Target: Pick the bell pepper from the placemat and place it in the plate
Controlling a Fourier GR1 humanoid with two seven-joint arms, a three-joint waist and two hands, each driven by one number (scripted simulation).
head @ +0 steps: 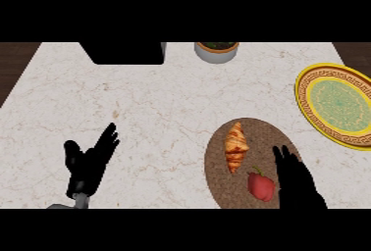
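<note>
Still early: we're hovering our right hand (296, 177), fingers spread, just beside the red bell pepper (261, 186) on the placemat (221, 162); yellow plate (308, 105) is waiting.

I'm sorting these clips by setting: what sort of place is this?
Likely a kitchen counter: a pale marbled countertop with a croissant and red bell pepper on a brown placemat, and a yellow-rimmed plate beside it.
</note>
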